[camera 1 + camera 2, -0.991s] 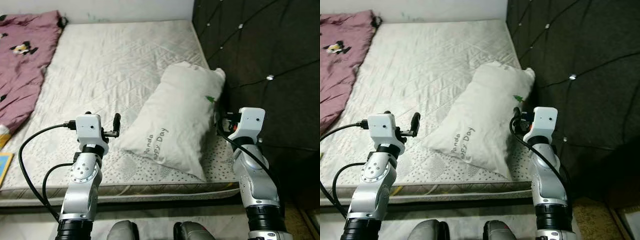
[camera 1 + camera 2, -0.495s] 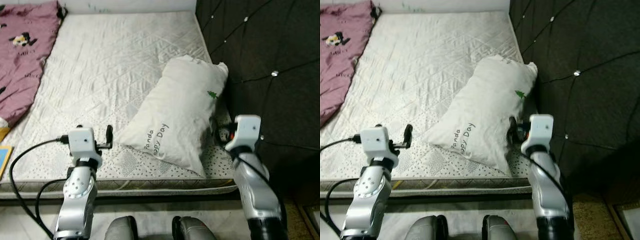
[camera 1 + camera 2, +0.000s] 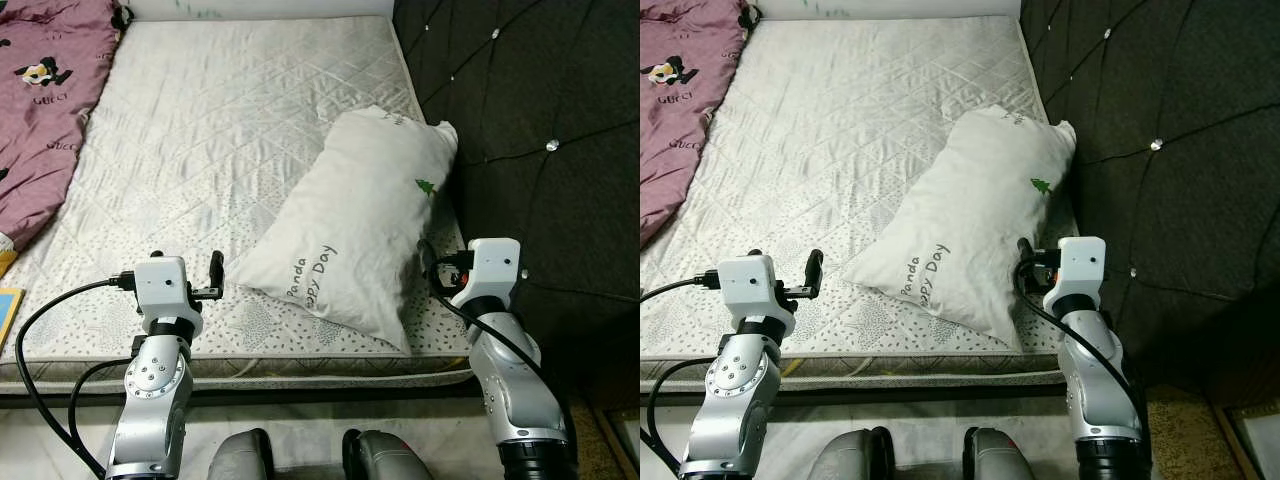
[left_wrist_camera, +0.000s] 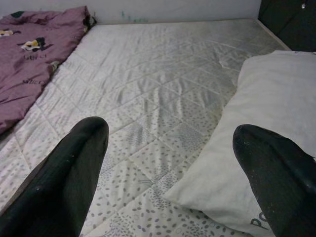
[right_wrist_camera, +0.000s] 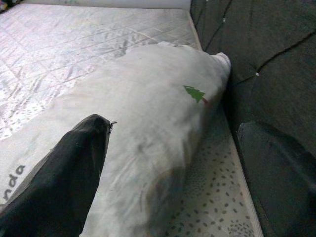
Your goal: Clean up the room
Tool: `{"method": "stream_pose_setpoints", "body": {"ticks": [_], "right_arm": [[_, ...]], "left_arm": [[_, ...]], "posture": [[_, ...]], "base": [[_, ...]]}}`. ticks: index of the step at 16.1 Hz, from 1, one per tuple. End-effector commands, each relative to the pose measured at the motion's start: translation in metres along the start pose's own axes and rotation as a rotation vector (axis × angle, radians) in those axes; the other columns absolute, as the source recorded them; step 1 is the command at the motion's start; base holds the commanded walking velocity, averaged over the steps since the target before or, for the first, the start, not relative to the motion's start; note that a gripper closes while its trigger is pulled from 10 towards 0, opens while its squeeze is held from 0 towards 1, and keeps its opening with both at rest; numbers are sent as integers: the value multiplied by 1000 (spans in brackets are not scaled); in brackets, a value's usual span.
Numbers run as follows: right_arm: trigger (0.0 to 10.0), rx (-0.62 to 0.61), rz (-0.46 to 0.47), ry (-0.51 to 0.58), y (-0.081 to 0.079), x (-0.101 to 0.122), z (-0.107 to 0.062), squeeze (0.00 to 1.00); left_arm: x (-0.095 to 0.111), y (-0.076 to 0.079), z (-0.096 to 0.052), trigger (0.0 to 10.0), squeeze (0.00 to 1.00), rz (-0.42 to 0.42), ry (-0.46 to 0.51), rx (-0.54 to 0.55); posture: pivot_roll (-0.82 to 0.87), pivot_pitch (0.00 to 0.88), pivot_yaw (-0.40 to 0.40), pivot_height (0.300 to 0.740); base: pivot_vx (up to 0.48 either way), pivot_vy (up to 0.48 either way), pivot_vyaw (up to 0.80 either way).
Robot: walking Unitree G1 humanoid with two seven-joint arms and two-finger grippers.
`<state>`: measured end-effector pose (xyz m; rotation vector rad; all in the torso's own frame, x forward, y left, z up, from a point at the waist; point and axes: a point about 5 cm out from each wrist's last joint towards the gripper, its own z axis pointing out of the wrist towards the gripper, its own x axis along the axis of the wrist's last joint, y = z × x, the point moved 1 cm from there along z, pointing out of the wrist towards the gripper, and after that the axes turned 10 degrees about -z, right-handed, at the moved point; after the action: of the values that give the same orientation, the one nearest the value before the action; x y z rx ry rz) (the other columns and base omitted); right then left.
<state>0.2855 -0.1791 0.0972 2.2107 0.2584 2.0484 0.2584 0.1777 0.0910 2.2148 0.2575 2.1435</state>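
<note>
- A purple blanket [image 3: 45, 90] is seen heaped at the far left of the bare quilted mattress [image 3: 230, 120]; a small cartoon figure is printed on it, and the word "GUCCI" can be read beneath it.
- The left gripper [image 3: 214, 274] is held low over the near edge of the mattress, just beside the pillow's near corner without touching it; its two black fingers [image 4: 74, 168] are spread wide, with nothing between them.
- The white pillow [image 3: 360, 220] is laid slantwise across the right side of the mattress, its far end pressed against the dark tufted headboard [image 3: 540, 120]. "Panda" and "Day" are legible on the case, with a word between them lost in a fold, and a small green tree mark is printed near the far end.
- The right gripper [image 5: 173, 173] is poised at the pillow's right edge, beside the headboard, its fingers apart and astride that edge, nothing clamped.
- The step in hand is judged to be the approach to the pillow; next, both grippers would probably need to be closed on opposite edges so that it can be lifted and squared.
</note>
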Motion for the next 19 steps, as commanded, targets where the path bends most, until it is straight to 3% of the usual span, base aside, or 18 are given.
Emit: {"method": "stream_pose_setpoints", "body": {"ticks": [1, 8, 19], "right_arm": [[10000, 12, 1, 3, -3, 1, -2, 0], [10000, 23, -5, -1, -3, 0, 1, 0], [10000, 44, -58, 22, 3, 3, 14, 0]], "left_arm": [[0, -3, -3, 10000, 0, 4, -4, 10], [1, -1, 1, 10000, 0, 3, 3, 9], [5, 3, 1, 10000, 0, -36, 29, -10]], "posture": [[-29, 149, 36, 723], [-31, 154, 31, 638], [-29, 158, 22, 633]], "base": [[0, 0, 0], [0, 0, 0], [0, 0, 0]]}}
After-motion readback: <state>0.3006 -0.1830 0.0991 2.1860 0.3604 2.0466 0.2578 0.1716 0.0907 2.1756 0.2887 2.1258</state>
